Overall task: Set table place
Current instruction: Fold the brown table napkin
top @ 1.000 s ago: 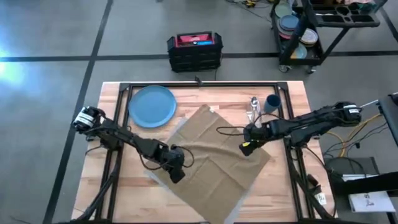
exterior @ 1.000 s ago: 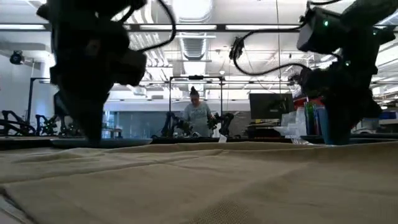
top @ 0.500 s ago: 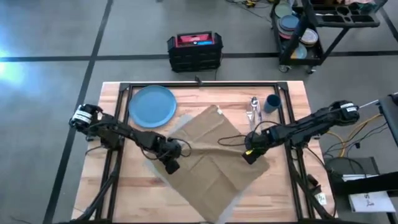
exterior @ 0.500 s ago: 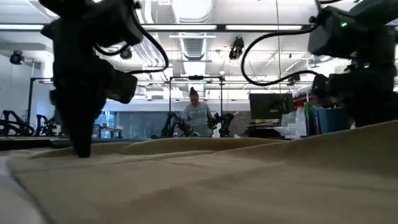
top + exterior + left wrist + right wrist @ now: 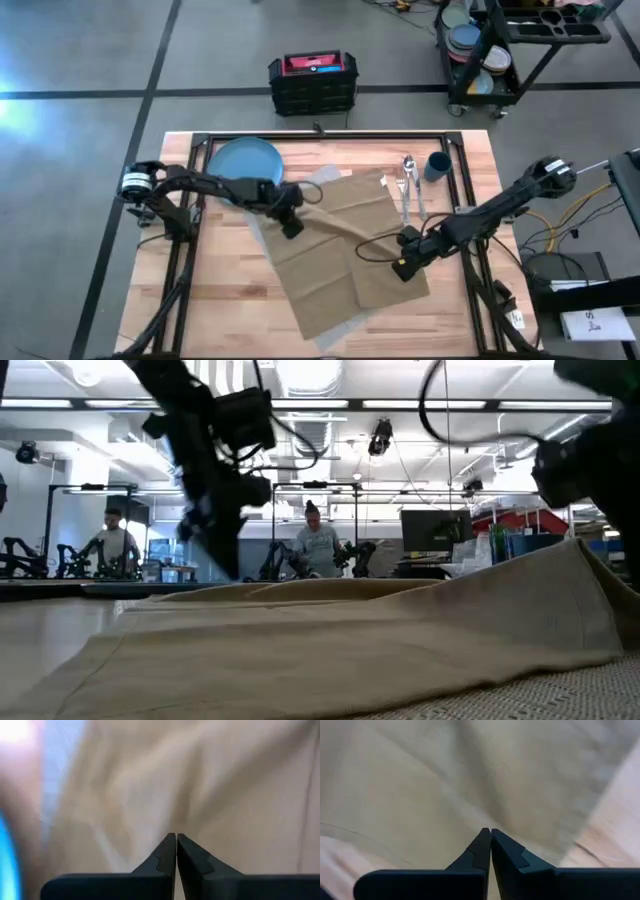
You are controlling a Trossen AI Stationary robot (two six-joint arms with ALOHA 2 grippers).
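The tan napkin (image 5: 345, 250) lies spread over the middle of the table, covering most of the grey placemat (image 5: 312, 180), whose woven edge also shows in the low view (image 5: 560, 695). My left gripper (image 5: 291, 226) is shut on the napkin near its far left corner. Near the napkin's right edge, my right gripper (image 5: 404, 268) is shut on it as well. The blue plate (image 5: 245, 165) lies flat at the far left. The silver cutlery (image 5: 410, 187) and the dark-blue cup (image 5: 437, 165) rest at the far right. My left gripper pinches the napkin near its far left corner (image 5: 175, 827) between its two shut fingers, coming from above at a slant. How many layers it has, I cannot tell. The cloth around it lies low on the table. My right gripper pinches the napkin near its right edge (image 5: 490, 822) between its shut fingers, slanting down from the table's right. The cloth beside it rises in a raised fold (image 5: 575, 575), while the rest lies on the table.
The black frame rails (image 5: 320, 138) run along the far edge and down both sides of the table. Bare wood (image 5: 225, 300) shows at the near left. Beyond the table stand a black and red box (image 5: 313, 82) and a cart of dishes (image 5: 490, 45).
My left gripper has gone toward the far edge and my right gripper toward the near edge, both still shut on the napkin. The napkin has turned about on the table from a diamond into a slanted rectangle, and its right side is now raised.
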